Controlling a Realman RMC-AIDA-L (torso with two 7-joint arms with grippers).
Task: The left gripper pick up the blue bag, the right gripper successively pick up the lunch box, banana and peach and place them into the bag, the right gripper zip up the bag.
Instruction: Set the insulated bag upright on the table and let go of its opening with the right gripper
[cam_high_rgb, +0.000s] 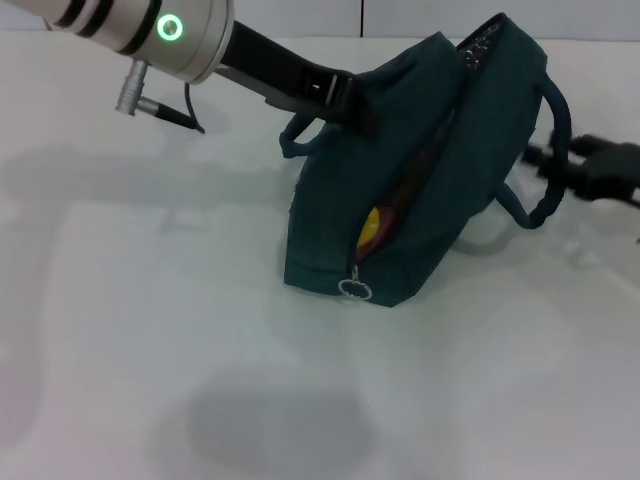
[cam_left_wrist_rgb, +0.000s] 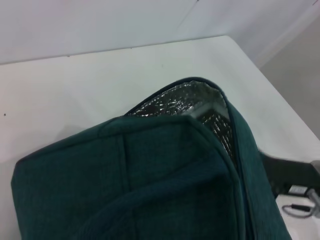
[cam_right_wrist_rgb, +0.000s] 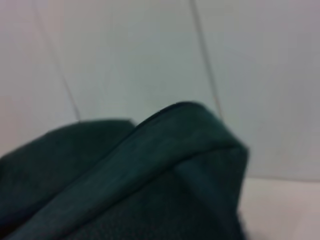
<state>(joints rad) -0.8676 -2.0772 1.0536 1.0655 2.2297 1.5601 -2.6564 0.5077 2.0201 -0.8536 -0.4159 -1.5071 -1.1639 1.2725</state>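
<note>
One blue bag (cam_high_rgb: 440, 190) stands on the white table (cam_high_rgb: 150, 350), right of centre in the head view, leaning with its top toward the far side. Its zipper is partly undone: one long slit runs down the near face, and one metal ring pull (cam_high_rgb: 355, 289) hangs at the lower end of it. Through the slit one yellow patch, the banana (cam_high_rgb: 369, 226), shows with a strip of red beside it; nothing else of the contents can be made out. Two strap handles are visible, one on each side of the bag. The left gripper (cam_high_rgb: 355, 105) is at the bag's upper left edge, clamped on the fabric there. The left wrist view shows the bag's silver foil lining (cam_left_wrist_rgb: 175, 106) at the open top. The right gripper (cam_high_rgb: 545, 160) sits by the right-hand handle; it is partly open
</note>
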